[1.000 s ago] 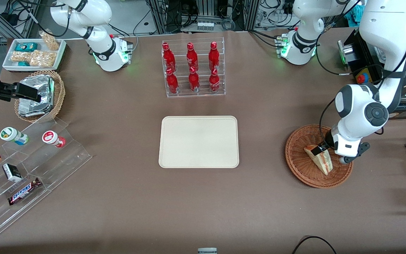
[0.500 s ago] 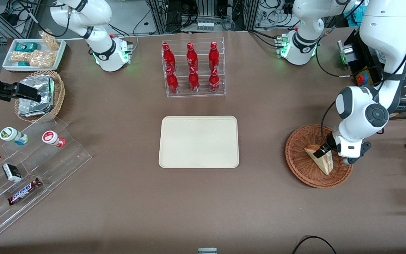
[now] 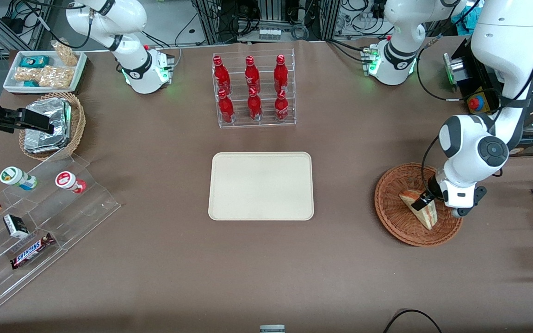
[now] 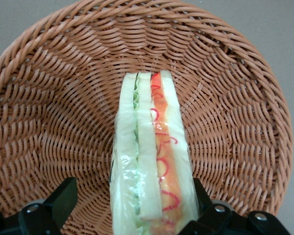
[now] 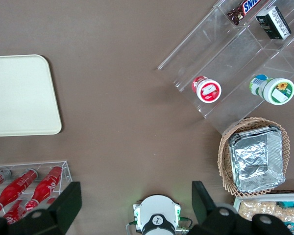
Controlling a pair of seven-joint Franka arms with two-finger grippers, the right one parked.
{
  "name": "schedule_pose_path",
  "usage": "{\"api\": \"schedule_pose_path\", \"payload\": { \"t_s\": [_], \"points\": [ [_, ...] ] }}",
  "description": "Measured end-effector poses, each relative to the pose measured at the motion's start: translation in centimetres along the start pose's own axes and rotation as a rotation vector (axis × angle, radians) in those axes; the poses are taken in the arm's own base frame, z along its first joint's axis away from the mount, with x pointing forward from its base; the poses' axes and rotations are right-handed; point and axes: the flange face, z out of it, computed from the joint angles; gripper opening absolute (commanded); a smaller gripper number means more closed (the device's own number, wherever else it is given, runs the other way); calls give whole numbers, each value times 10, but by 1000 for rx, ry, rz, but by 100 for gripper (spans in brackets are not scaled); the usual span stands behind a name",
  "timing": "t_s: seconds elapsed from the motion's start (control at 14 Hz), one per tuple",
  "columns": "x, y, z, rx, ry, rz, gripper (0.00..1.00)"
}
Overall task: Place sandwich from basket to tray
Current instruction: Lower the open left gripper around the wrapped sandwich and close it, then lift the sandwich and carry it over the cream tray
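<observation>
Sandwich (image 3: 418, 208) is not on the tray (image 3: 261, 186) yet. It sits in the basket (image 3: 396, 222), toward the working arm's end of the surface (image 3: 266, 277). The tray lies well apart from it, in the middle, with nothing on it.

The gripper (image 3: 426, 200) is down in the basket, over the sandwich. In the wrist view the gripper (image 4: 132, 208) has one finger (image 4: 198, 196) touching the orange side of the sandwich (image 4: 152, 161). The other finger (image 4: 63, 200) is a little apart from the green side. So it is open and holds nothing. It looks ready to squeeze. Lift, carry and drop are all left to do.

The sandwich stands on edge, bread slices upright. Its long side runs from near the front camera, where it comes to a point, up toward the wide end under the gripper.
</observation>
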Motion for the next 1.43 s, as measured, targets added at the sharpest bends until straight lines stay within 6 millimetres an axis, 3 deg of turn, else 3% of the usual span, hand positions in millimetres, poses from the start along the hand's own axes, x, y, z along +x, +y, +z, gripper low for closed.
{"api": "schedule_pose_path", "payload": {
  "t_s": [0.14, 0.29, 0.5, 0.86, 1.0, 1.14, 1.29, 1.43],
  "points": [
    [2, 1, 0, -4, 4, -5, 48],
    [3, 2, -2, -7, 7, -21, 24],
    [4, 4, -4, -11, 11, -27, 12],
    [-6, 23, -29, -8, 10, 15, 10],
    [-33, 51, -52, 18, -11, 81, 10],
    [-76, 88, -71, 31, -19, 177, 10],
    [-133, 126, -76, 30, -23, 294, 11],
    [-204, 163, -69, 34, -36, 422, 13]
  ]
}}
